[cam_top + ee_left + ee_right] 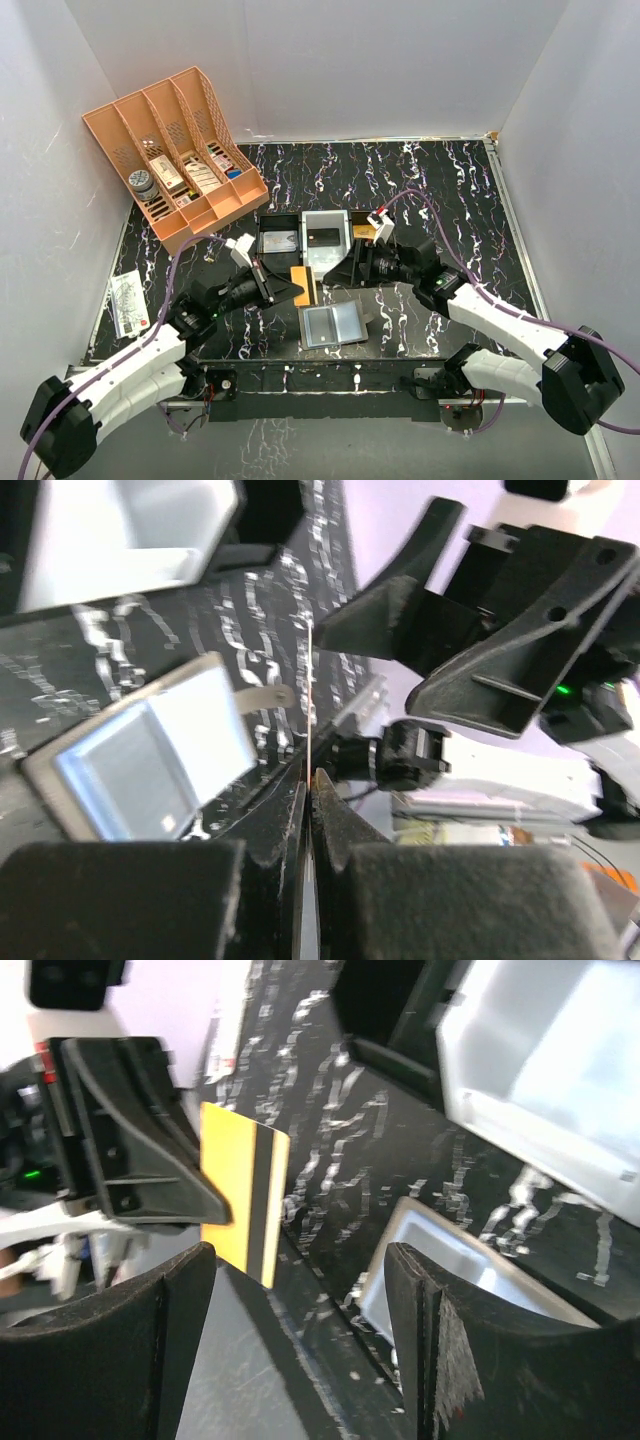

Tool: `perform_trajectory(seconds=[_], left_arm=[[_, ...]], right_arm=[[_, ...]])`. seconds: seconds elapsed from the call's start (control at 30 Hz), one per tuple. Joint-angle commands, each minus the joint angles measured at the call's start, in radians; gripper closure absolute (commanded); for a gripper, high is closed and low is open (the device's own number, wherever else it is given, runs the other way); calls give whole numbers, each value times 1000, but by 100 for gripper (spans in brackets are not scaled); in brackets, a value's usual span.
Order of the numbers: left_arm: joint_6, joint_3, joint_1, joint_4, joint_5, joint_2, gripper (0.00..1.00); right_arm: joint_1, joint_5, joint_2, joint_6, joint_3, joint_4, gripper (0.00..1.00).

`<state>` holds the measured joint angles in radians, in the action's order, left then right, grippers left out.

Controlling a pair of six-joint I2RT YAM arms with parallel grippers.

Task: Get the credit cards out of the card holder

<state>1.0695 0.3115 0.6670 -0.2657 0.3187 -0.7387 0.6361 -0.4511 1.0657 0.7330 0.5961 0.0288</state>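
one gold card [232,1195], edge clamped tight in left claw [312,777]; right claw [300,1260] gapes empty nearby. thin hold: card could pivot and drop.

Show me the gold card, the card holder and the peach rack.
gold card [232,1192]: right wrist view, yellow face beside the dark stripe.
card holder [322,326]: top view, left panel.
peach rack [122,152]: top view, left lattice wall.

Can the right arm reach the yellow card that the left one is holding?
Probably yes. The right gripper is open and faces the card, with nothing between them. The left gripper pinches one side, leaving the rest bare.
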Motion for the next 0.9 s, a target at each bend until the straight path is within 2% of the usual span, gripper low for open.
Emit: perform_trajectory(seconds=[0.0, 0.1, 0.2, 0.27, 0.4, 0.67, 0.8, 0.87], left_arm=[[96, 2, -9, -316, 217, -58, 100], [107, 13, -9, -393, 244, -86, 100], [101, 35, -8, -410, 259, -116, 100], [105, 42, -9, -414, 264, -128, 100], [109, 40, -9, -421, 259, -121, 100], [114, 34, -9, -436, 247, -109, 100], [139, 15, -9, -490, 241, -111, 100], [140, 10, -9, -500, 243, -115, 100]], right_arm=[[-18, -218, -10, 100, -8, 268, 33], [-16, -283, 29, 208, -28, 404, 36], [-17, -322, 59, 247, -20, 446, 42], [-17, -326, 60, 246, -15, 443, 49], [-17, -345, 60, 244, -12, 430, 69], [-17, -406, 65, 279, -34, 477, 84], [-17, -430, 65, 289, -35, 490, 87], [-17, -439, 64, 308, -41, 513, 93]])
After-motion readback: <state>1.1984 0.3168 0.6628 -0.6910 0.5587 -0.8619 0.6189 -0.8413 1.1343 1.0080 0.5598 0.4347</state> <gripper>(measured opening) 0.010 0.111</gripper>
